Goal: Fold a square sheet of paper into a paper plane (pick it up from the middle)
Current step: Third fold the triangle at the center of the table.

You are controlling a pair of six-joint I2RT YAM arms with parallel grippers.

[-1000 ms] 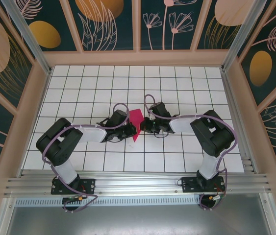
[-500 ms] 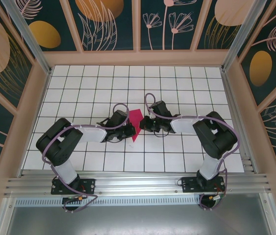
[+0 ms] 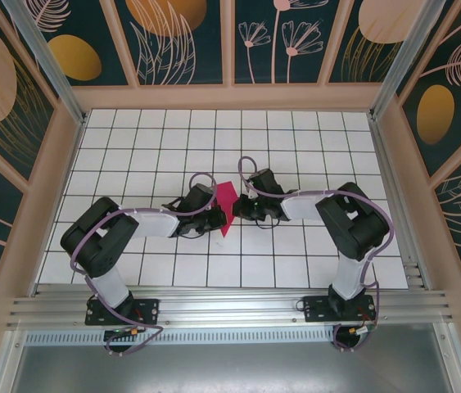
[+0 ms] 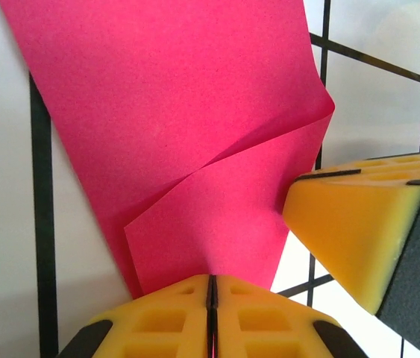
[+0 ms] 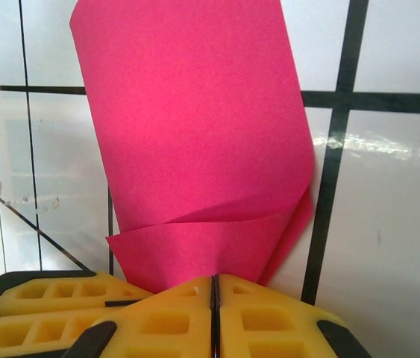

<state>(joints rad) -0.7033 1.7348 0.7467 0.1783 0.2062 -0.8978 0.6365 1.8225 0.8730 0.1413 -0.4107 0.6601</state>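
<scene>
Magenta paper sheet (image 3: 227,200) lies about mid-desk on the white gridded desk (image 3: 296,139). It is folded to a tapering wedge, broad end pointing away from the arm bases and narrow end toward them. One flap overlaps the layer below; its free edge runs slantwise across the sheet and stands slightly lifted, with one side edge curled up off the tiles. Left tool (image 4: 211,287) sits at the sheet's narrow end from the left and right tool (image 5: 214,285) from the right, the two almost meeting there. On each tool the yellow pads are nearly together with only a slight gap at the seam. The tips touch the sheet's narrow end; whether paper is nipped between the pads cannot be told. Beyond the sheet's broad end, bare tiles run to the back wall (image 3: 230,97), and bare tiles also lie well out to either side of the sheet.
</scene>
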